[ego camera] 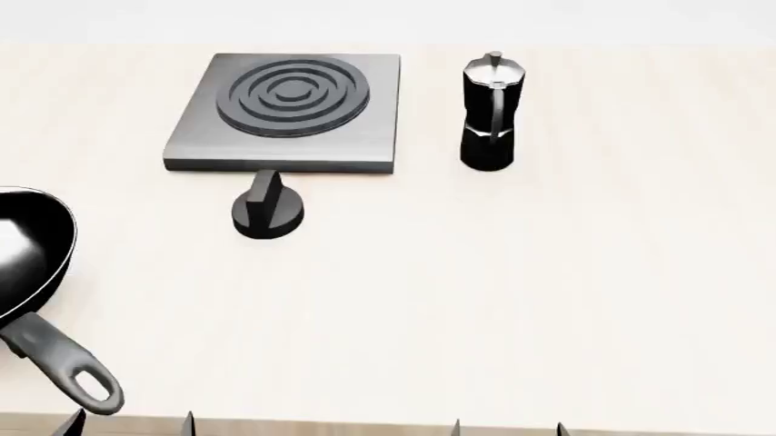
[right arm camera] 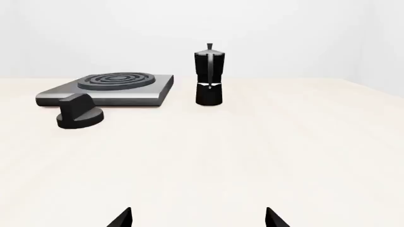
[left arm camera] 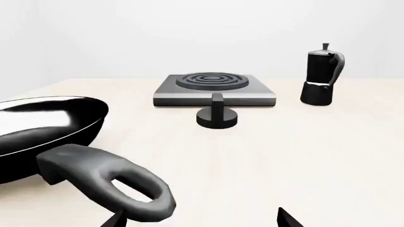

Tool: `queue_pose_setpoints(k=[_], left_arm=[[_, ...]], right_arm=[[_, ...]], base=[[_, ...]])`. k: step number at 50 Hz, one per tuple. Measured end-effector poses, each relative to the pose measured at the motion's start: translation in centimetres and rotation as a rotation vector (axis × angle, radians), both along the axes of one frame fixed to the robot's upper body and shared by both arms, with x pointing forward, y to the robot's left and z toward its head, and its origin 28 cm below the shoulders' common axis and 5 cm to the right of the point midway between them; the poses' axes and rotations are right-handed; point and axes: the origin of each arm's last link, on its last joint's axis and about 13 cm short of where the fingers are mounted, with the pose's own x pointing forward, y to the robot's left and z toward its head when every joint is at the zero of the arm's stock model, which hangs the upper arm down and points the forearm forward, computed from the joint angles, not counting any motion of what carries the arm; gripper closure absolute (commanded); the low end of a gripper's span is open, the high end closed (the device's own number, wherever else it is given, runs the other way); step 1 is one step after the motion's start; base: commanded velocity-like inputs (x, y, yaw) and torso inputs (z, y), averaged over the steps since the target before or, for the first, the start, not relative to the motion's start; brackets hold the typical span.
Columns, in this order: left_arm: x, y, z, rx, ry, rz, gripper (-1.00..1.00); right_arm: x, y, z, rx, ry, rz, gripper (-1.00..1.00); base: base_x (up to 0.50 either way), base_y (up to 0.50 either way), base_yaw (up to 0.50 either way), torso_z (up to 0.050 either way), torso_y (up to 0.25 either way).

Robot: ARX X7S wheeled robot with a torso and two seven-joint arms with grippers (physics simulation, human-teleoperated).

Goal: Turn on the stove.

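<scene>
Grey brushed metal forms the flat square stove (ego camera: 286, 113) with its round burner of raised concentric rings, sitting toward the far side of the pale cream surface (ego camera: 510, 300), its small black round finned knob (ego camera: 268, 209) just in front of the slab's near edge. An upright black faceted moka pot (ego camera: 492, 111) stands near the stove's right side, and a glossy black frying pan (ego camera: 27, 263) with a looped handle lies well apart at the near left; no writing or label shows on any of them. Both the left end effector (left arm camera: 202, 220) and the right end effector (right arm camera: 198, 218) show only dark fingertips spread wide, holding nothing, well short of the knob.
</scene>
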Motion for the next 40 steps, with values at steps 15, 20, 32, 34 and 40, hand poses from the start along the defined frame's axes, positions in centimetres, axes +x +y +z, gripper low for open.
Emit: queue_pose_setpoints(k=[15, 20, 32, 34, 40], left_arm=[[0.0, 0.0, 0.0, 0.008, 0.008, 0.006, -1.0], [-0.1, 0.0, 0.1, 0.016, 0.012, 0.013, -1.0], [-0.3, 0.0, 1.5, 0.025, -0.007, 0.028, -1.0], [-0.3, 0.0, 1.8, 0.026, -0.011, 0.029, -1.0], [-0.4, 0.0, 2.6, 0.032, -0.021, 0.028, -1.0]], right_arm=[[-0.1, 0.0, 0.1, 0.007, 0.004, 0.003, -1.0], [-0.2, 0.0, 0.3, 0.008, 0.004, 0.006, -1.0], [-0.6, 0.2, 1.9, -0.001, -0.021, 0.022, -1.0], [-0.6, 0.2, 2.3, -0.003, -0.026, 0.026, -1.0], [-0.8, 0.4, 3.3, -0.011, -0.04, 0.04, -1.0]], base=[[0.0, 0.0, 0.0, 0.0, 0.0], [0.0, 0.0, 0.0, 0.0, 0.0], [0.0, 0.0, 0.0, 0.0, 0.0], [0.0, 0.0, 0.0, 0.0, 0.0], [0.0, 0.0, 0.0, 0.0, 0.0]])
